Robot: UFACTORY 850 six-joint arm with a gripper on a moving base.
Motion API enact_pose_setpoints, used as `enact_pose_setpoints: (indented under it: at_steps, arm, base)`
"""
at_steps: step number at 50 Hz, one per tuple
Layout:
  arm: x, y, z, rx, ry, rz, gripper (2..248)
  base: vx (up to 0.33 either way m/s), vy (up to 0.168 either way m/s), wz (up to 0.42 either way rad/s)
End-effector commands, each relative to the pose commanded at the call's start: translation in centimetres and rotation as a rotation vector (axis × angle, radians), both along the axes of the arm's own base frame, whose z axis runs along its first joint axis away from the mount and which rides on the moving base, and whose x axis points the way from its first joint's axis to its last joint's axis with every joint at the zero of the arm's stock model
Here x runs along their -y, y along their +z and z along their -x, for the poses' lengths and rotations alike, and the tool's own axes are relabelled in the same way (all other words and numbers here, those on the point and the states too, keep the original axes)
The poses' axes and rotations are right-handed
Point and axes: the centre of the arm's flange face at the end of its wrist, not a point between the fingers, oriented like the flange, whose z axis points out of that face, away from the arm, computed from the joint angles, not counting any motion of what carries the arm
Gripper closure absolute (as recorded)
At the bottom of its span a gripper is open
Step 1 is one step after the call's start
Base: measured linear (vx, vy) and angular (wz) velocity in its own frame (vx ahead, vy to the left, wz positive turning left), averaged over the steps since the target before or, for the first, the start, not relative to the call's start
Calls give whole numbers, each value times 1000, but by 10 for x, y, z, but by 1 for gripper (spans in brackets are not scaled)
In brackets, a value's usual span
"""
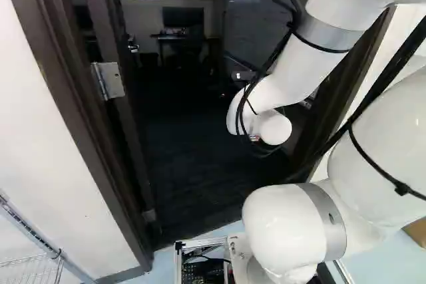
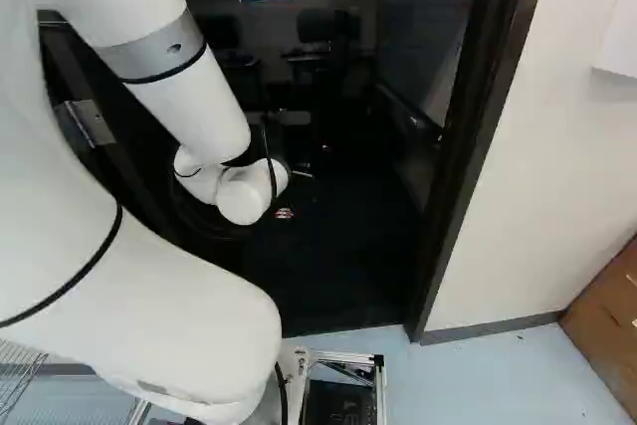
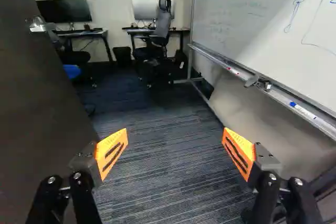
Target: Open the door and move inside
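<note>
The door [image 1: 116, 31] stands open, swung inward on the hinge side of the dark frame [image 1: 73, 118]; a metal hinge [image 1: 108, 81] shows there. In the wrist view the dark door panel [image 3: 37, 114] rises beside one finger, its lever handle [image 3: 41, 25] farther ahead. My gripper [image 3: 175, 148] is open wide, orange pads apart, with only carpet visible between them. It touches neither door nor handle. The arm reaches through the doorway, and its white wrist [image 2: 244, 194] hides the gripper in the base views.
The other door jamb [image 2: 478, 146] stands at the right, beside a white wall [image 2: 567, 166]. Inside are dark carpet [image 3: 157, 156], a whiteboard [image 3: 262, 30] on a stand along one side, and desks with an office chair [image 3: 157, 35] at the back. A wire rack [image 1: 33, 267] stands outside, at the left.
</note>
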Motion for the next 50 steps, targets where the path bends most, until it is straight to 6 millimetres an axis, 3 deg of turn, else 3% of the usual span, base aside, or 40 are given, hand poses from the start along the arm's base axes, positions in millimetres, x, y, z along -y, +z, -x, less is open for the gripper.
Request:
enact_pose_setpoints:
  at_steps: [50]
  arm:
    - [0, 0, 0, 0, 0, 0, 3]
  base:
    - [24, 3, 14]
